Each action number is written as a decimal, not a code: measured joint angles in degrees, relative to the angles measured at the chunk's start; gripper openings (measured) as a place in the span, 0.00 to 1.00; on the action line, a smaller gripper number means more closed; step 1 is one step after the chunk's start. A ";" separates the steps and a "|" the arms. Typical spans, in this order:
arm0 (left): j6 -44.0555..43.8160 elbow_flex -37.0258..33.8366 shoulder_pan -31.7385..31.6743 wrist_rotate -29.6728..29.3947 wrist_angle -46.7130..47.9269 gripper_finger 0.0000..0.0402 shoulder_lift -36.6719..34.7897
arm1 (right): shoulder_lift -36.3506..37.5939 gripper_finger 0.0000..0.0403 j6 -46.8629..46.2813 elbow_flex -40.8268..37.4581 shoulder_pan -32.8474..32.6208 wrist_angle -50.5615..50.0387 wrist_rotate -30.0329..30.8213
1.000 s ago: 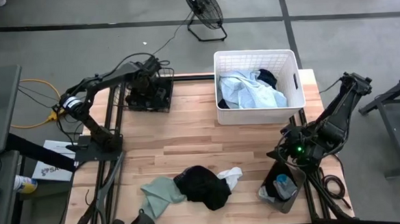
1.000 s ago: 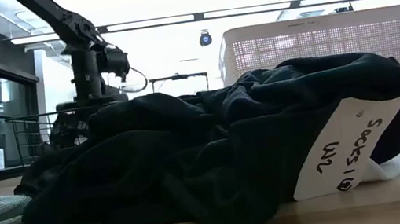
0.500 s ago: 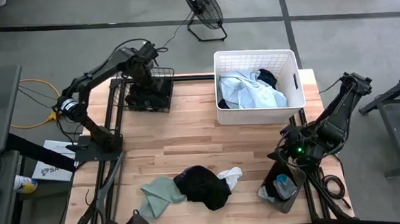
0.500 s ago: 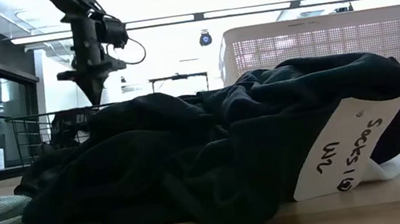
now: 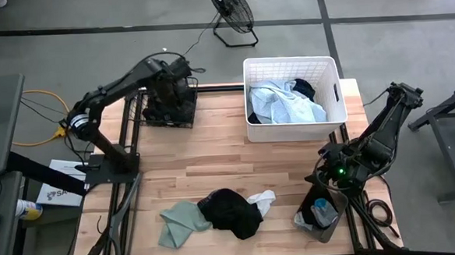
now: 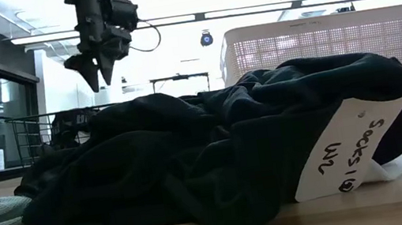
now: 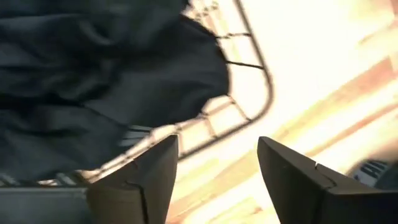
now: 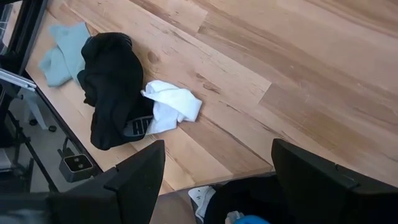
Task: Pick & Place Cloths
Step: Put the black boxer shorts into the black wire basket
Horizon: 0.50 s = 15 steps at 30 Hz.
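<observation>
The left gripper [image 5: 179, 74] hangs open and empty above the wire basket [image 5: 168, 104] at the table's far left, dark cloth [image 7: 93, 74] inside it. The right gripper [image 8: 214, 180] rests open at the near right. Black [image 5: 230, 212], green [image 5: 175, 221] and white [image 5: 261, 198] cloths lie near-centre; pale blue cloth [image 5: 282, 101] fills the white basket [image 5: 290, 65].

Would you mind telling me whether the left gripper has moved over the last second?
Yes. In the low view the left gripper has risen clear above the wire basket, open and empty.
</observation>
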<state>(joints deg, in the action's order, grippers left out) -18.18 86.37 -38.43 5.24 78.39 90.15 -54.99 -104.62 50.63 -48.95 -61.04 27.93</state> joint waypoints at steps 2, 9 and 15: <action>-1.57 0.00 2.86 0.00 -0.30 0.55 0.00 | 0.00 0.71 0.57 0.00 0.00 0.00 -0.05; -7.33 0.00 12.91 -0.02 -0.40 0.56 0.00 | 0.01 0.71 2.77 0.00 0.00 0.00 -2.77; -14.20 0.00 22.57 -1.91 -1.07 0.56 0.00 | 0.01 0.71 4.73 -0.02 0.00 0.00 -3.15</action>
<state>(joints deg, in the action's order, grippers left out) -32.39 86.37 -15.86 3.32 77.32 90.15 -54.98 -99.89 50.62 -48.95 -61.04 24.78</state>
